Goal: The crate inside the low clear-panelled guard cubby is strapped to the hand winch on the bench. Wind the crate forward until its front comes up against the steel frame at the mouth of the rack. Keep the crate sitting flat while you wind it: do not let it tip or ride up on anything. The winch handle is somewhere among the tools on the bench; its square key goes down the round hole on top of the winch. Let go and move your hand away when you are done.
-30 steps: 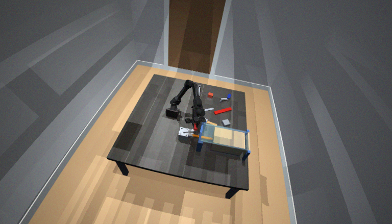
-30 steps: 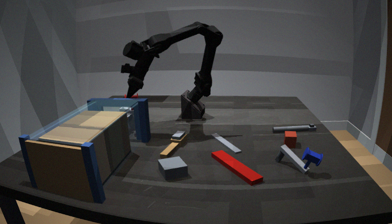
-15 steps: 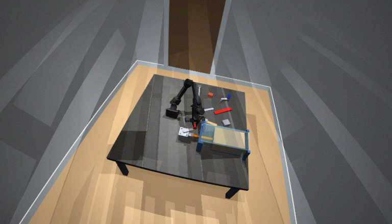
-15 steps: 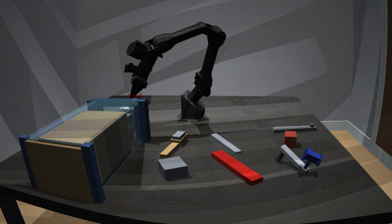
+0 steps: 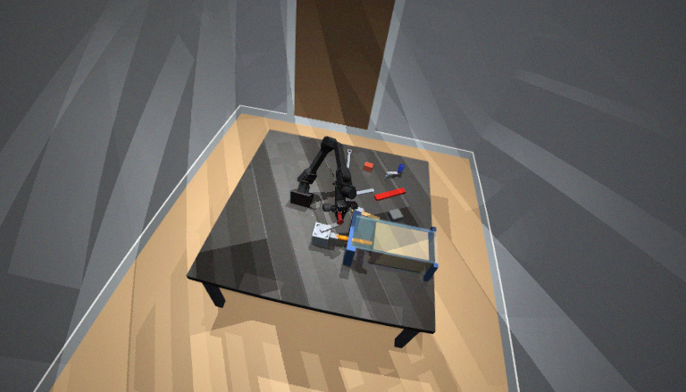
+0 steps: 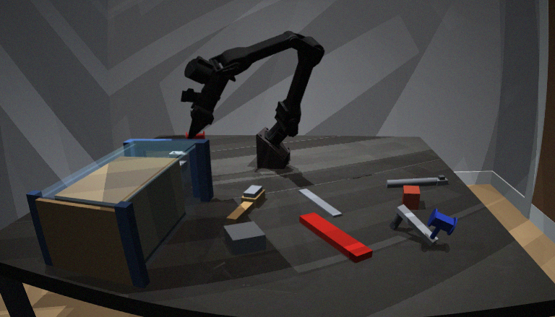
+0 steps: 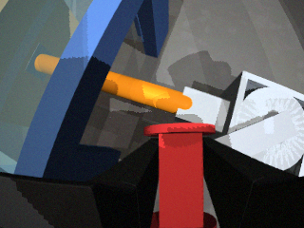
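My gripper is shut on the upright red grip of the winch handle. The handle's grey arm lies across the top of the winch. The handle's key is hidden. An orange strap runs from the winch through the blue frame at the cubby mouth. The tan crate looks flat under the clear panels. A gap shows between its front and the frame.
A tan piece with a grey block, a grey block, a grey strip and a red bar lie beside the cubby. Farther off are an orange-red cube, a grey rod and a blue-knobbed crank.
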You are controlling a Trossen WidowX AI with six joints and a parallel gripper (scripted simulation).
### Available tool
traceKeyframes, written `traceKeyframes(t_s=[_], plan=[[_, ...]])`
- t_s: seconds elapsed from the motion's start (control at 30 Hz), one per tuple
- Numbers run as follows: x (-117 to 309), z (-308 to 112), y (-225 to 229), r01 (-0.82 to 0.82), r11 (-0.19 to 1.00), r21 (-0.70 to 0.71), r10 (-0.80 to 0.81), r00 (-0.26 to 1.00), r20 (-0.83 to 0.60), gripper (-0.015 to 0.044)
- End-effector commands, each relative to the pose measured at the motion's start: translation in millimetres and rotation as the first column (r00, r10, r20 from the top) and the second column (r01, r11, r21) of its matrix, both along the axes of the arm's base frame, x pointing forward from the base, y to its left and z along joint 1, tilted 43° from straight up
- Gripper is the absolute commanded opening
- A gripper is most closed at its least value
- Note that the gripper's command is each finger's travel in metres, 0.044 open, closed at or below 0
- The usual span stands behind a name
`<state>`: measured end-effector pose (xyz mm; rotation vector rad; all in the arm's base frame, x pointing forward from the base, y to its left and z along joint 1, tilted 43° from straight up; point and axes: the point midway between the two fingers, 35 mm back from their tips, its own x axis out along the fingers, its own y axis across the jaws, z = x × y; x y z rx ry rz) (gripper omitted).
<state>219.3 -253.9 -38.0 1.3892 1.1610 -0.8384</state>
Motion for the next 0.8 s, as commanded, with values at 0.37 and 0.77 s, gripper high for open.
traceKeyframes(t_s=[0.37,0.77], plan=[[-17.8,-1.1,30.4,-0.007,0.998,0.069,0.008,1.000,-0.022,0.0000],[-28.4,2.3,37.4,-0.007,0.998,0.070,0.008,1.000,-0.023,0.0000]])
